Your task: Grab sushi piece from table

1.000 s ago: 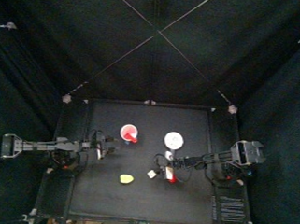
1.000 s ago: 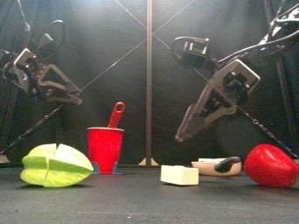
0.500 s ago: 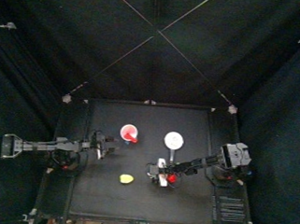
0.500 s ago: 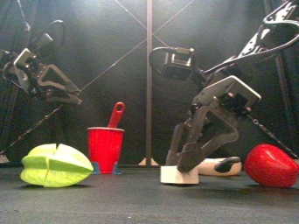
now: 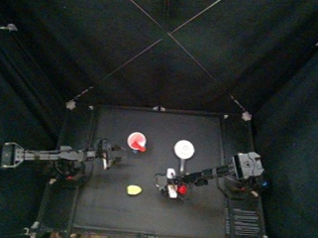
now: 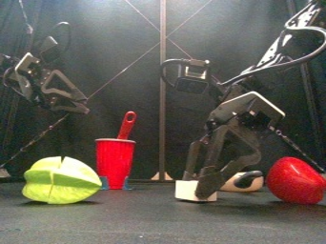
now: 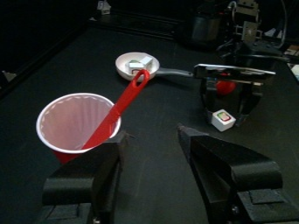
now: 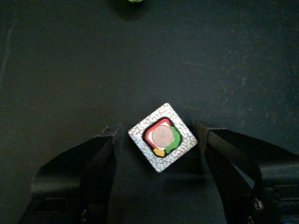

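The sushi piece (image 8: 167, 136), a small white diamond-shaped block with a red and green top, lies flat on the black table (image 5: 104, 213). My right gripper (image 8: 163, 145) stands open right over it, one jaw on each side and a little gap to each. In the front view the right gripper (image 6: 207, 183) reaches down to the sushi piece (image 6: 193, 191) at the tabletop. From above, the right gripper (image 5: 168, 181) is near the table's middle front. My left gripper (image 7: 152, 166) hangs open and empty at the left, above the table.
A red cup (image 6: 114, 162) with a red spoon (image 6: 126, 124) stands left of the sushi. A yellow-green lump (image 6: 61, 179) lies far left, a red lump (image 6: 295, 180) at the right, a white frying pan (image 6: 235, 179) behind the sushi.
My right gripper has come down and forward from above the table to the sushi piece, still open. The left arm has not moved.
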Action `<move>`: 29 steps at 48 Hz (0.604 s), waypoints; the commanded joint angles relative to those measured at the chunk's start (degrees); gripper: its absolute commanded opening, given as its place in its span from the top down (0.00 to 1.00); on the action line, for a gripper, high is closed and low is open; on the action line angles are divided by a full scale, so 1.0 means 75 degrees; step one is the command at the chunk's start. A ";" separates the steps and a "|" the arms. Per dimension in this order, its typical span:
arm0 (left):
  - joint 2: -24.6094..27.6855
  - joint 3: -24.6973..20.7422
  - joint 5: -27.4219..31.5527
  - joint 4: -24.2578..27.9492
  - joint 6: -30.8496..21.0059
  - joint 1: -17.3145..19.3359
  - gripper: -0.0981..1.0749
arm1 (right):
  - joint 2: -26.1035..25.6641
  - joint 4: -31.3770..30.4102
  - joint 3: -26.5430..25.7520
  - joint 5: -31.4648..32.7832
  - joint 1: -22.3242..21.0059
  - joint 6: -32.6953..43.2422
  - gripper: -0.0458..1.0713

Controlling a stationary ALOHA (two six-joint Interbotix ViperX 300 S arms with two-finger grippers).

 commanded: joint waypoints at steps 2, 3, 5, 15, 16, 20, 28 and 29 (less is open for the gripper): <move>0.0012 -0.0094 -0.0035 -0.0012 0.0000 0.0012 0.18 | -0.0141 0.0000 -0.0129 0.0023 -0.0035 0.0000 0.11; 0.0012 -0.0105 -0.0035 -0.0012 0.0000 0.0012 0.18 | -0.0141 0.0000 -0.0129 0.0035 -0.0035 0.0000 0.11; 0.0000 -0.0105 -0.0035 -0.0012 0.0000 0.0012 0.18 | -0.0141 0.0000 -0.0141 0.0059 -0.0035 0.0000 0.11; 0.0012 -0.0094 -0.0035 -0.0012 0.0000 0.0012 0.18 | -0.0141 0.0000 -0.0152 0.0070 -0.0035 0.0000 0.11; 0.0012 -0.0094 -0.0035 -0.0012 0.0000 0.0012 0.18 | -0.0141 -0.0012 -0.0152 0.0070 -0.0035 0.0000 0.11; 0.0012 -0.0094 -0.0035 -0.0012 0.0000 0.0012 0.18 | -0.0141 0.0000 -0.0152 0.0070 -0.0047 -0.0012 0.11; 0.0012 -0.0094 -0.0035 -0.0012 0.0000 0.0012 0.18 | -0.0141 0.0000 -0.0152 0.0070 -0.0059 -0.0012 0.12; 0.0012 -0.0094 -0.0035 -0.0012 0.0000 0.0012 0.18 | -0.0152 -0.0012 -0.0152 0.0070 -0.0047 -0.0012 0.12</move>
